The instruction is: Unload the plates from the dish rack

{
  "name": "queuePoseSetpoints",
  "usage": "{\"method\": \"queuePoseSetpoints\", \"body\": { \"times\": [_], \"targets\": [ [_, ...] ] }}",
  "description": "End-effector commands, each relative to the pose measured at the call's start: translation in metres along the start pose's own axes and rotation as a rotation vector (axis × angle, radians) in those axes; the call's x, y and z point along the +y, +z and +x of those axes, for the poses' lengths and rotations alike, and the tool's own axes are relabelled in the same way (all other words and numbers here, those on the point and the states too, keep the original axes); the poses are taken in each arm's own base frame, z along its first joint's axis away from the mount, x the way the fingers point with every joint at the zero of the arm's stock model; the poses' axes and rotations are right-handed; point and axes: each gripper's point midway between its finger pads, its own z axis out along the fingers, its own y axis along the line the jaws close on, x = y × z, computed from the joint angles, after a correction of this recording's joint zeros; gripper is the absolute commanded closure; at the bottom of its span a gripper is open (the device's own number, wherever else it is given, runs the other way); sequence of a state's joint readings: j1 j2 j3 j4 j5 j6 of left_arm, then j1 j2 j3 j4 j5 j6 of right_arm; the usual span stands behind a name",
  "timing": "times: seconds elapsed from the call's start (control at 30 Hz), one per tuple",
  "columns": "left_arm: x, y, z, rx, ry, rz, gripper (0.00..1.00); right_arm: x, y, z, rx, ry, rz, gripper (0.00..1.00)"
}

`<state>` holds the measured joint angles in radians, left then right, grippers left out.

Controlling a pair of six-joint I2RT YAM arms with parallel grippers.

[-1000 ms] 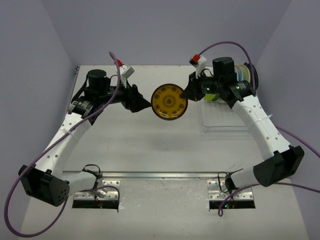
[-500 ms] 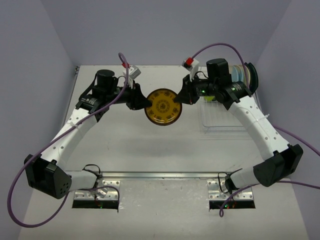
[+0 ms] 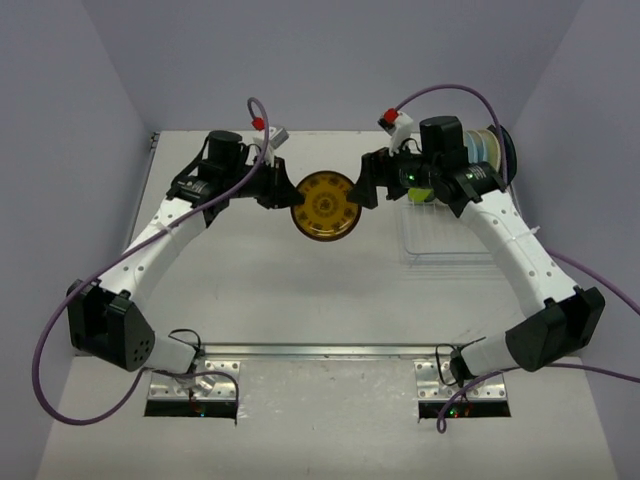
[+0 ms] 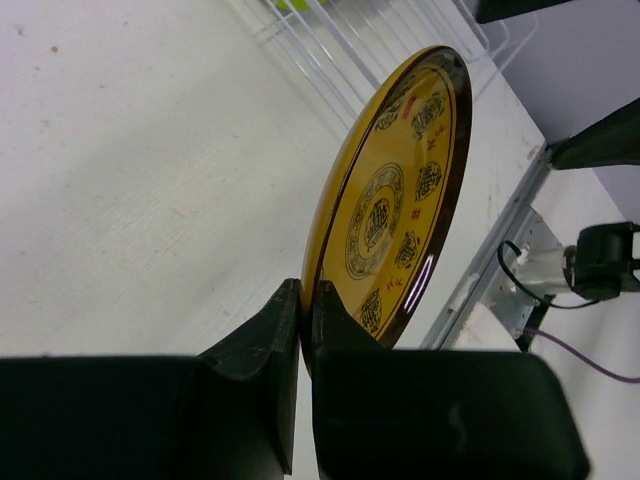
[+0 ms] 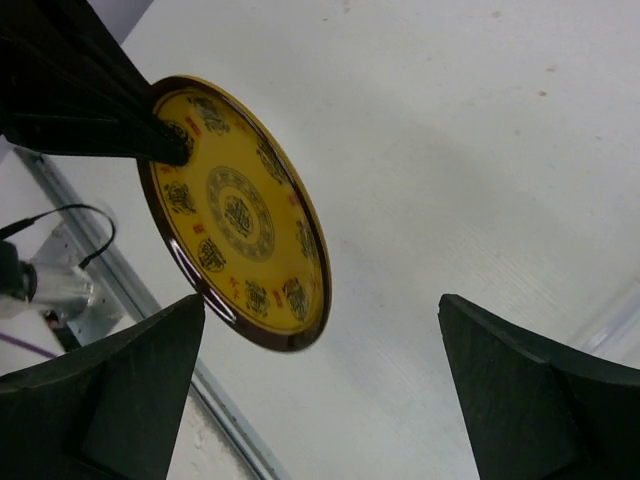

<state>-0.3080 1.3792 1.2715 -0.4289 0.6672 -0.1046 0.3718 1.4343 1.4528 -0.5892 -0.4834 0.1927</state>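
Observation:
A yellow plate with a dark rim and dark medallions hangs tilted above the table centre. My left gripper is shut on its left rim; in the left wrist view the jaws pinch the edge of the plate. My right gripper stands open just right of the plate, apart from it. In the right wrist view the wide jaws hold nothing, and the plate sits ahead of them. The white wire dish rack stands at the right, with upright plates at its far end.
A lime-green item shows in the rack behind my right wrist. The left arm's black fingers fill the upper left of the right wrist view. Metal mounting brackets run along the near table edge.
The left gripper moved in and shut on the plate's left rim. The right gripper, shut on the plate until now, has opened and let it go.

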Motion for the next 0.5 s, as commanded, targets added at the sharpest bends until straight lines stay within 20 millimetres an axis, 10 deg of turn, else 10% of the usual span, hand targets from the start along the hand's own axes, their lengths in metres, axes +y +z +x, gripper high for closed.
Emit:
{"method": "queuePoseSetpoints", "body": {
  "times": [0.0,0.17,0.47],
  "targets": [
    [0.032,0.008,-0.039,-0.049,-0.006,-0.088,1.00,-0.064,-0.018,-0.014,-0.080,0.111,0.221,0.01],
    [0.108,0.059,-0.060,-0.020,-0.138,-0.137,1.00,-0.133,-0.055,-0.003,-0.120,0.268,0.389,0.01],
    [0.204,0.151,-0.078,-0.050,-0.216,-0.174,1.00,-0.162,-0.066,0.043,-0.066,0.299,0.498,0.01]
  ]
}}
